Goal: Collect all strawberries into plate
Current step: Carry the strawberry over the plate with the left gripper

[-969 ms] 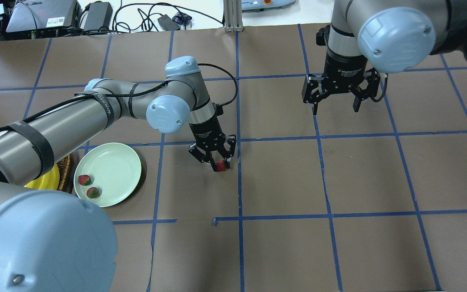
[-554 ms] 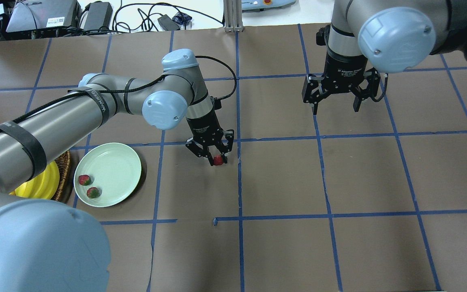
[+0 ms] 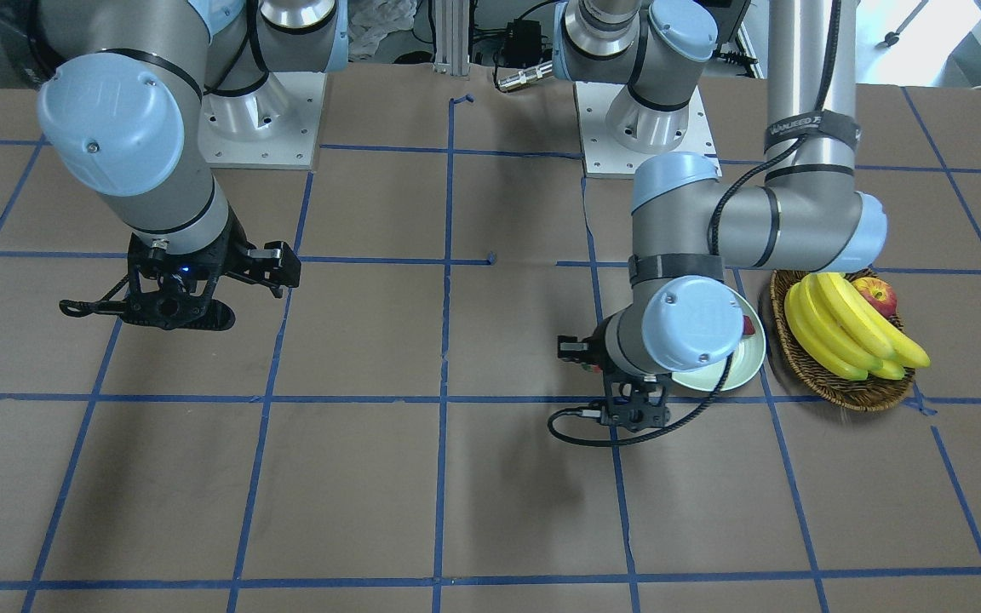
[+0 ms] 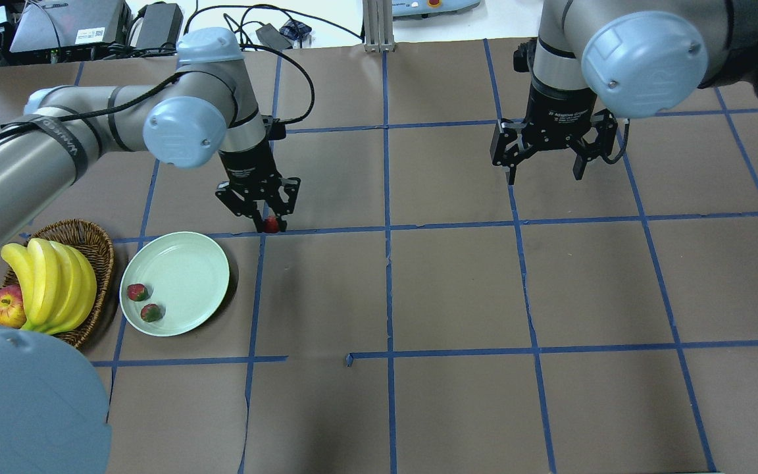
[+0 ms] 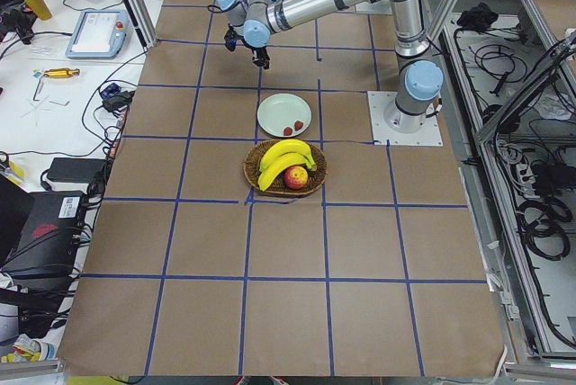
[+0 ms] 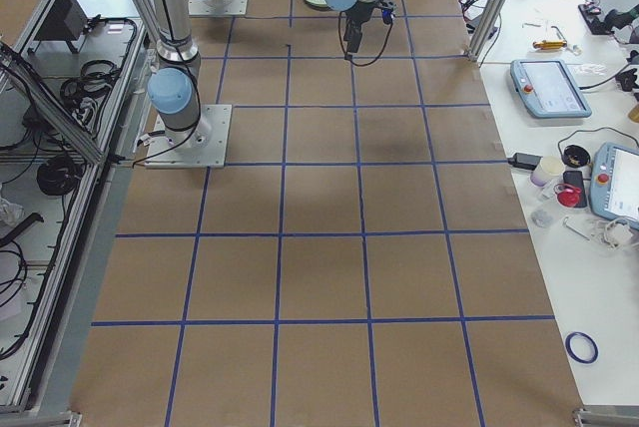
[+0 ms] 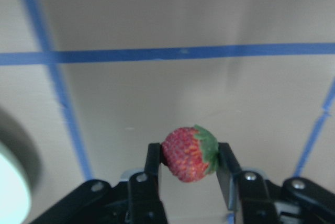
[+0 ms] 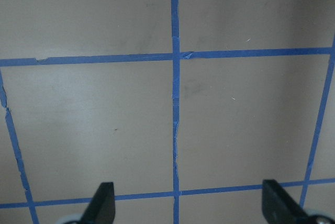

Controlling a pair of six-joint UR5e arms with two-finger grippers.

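My left gripper [image 4: 270, 222] is shut on a red strawberry [image 4: 272, 225] with a green cap, held above the table just beyond the far right rim of the pale green plate [image 4: 185, 263]. The left wrist view shows the strawberry [image 7: 189, 153] pinched between both fingers. Two more strawberries [image 4: 137, 291] [image 4: 151, 313] lie on the plate near its front left rim. In the front-facing view the left arm hides most of the plate [image 3: 742, 364]. My right gripper [image 4: 545, 170] is open and empty, hovering over bare table far to the right.
A brown wicker basket [image 4: 96, 245] holding bananas [image 4: 47, 283] and a red-yellow apple [image 4: 6, 311] stands just left of the plate. Blue tape lines grid the brown table. Cables and devices lie beyond the table's far edge.
My left gripper has carried the strawberry to the left and away from me, from the table's middle to just past the plate's far right rim. The right arm has not moved.
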